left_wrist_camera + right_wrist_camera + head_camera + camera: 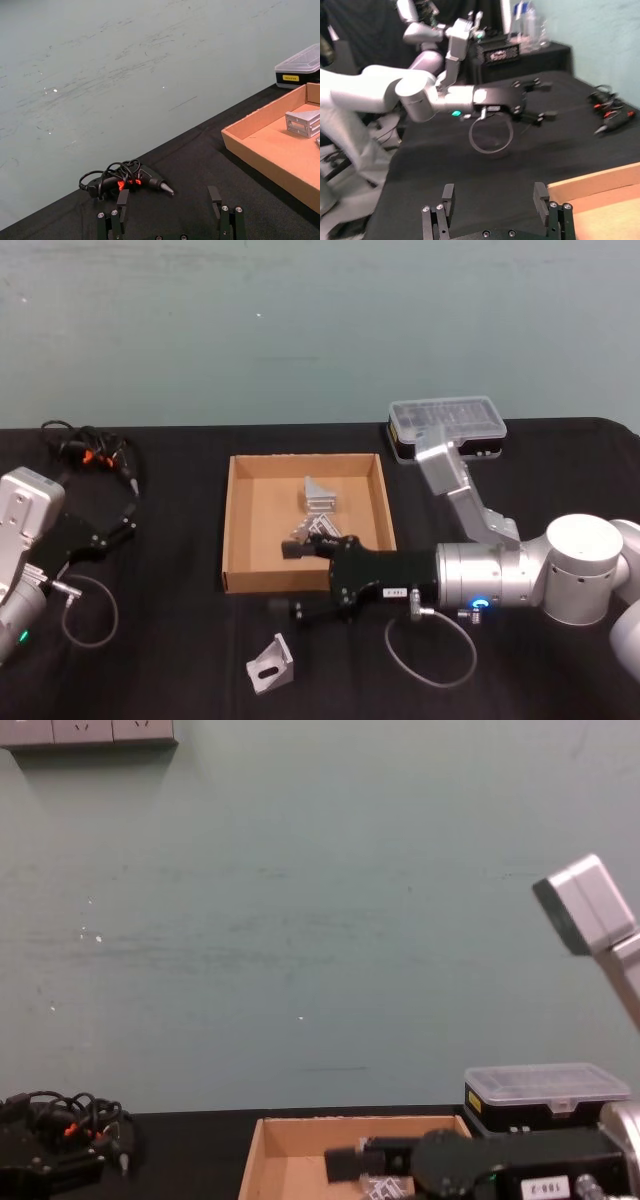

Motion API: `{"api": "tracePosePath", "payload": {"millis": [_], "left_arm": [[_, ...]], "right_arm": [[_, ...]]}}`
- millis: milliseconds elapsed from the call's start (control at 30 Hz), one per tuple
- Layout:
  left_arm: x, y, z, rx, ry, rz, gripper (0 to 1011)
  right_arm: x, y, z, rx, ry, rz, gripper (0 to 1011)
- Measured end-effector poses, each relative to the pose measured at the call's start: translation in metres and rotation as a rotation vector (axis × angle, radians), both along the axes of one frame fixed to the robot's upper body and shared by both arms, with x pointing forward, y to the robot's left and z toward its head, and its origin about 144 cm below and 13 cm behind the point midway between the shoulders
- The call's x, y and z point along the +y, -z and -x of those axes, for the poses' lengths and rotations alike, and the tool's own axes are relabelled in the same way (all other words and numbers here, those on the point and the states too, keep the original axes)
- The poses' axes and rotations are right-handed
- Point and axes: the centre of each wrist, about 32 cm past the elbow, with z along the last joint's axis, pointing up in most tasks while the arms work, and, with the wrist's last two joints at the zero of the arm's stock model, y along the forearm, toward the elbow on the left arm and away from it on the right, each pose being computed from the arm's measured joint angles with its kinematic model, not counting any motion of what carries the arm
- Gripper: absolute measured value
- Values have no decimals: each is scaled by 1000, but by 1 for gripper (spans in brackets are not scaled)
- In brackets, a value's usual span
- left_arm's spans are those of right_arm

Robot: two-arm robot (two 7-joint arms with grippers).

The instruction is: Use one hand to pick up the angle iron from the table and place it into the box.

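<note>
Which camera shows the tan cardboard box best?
Head view: whole tan cardboard box from above, silver metal brackets inside, right end effector over its front. Left wrist view catches a corner, right wrist an edge, chest its walls side-on.

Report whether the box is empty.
Not empty: the box holds a stack of angle irons near its middle, more beside the right gripper. One angle iron lies outside on the table.

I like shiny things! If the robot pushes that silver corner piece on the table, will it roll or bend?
Probably neither. The angle iron looks like thick metal, so likely stiff and heavy for its size. Resting on flat faces, it should slide, not roll. The right end effector is open over the box.
</note>
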Motion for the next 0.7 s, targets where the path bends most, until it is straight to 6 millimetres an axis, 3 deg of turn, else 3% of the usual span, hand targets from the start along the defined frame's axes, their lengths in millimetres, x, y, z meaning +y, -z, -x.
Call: {"api": "tracePosePath", "payload": {"millis": [700], "left_arm": [[0, 0, 0, 0, 0, 0, 1000]], "right_arm": [[17, 3, -11, 25, -162, 234, 1003]]}}
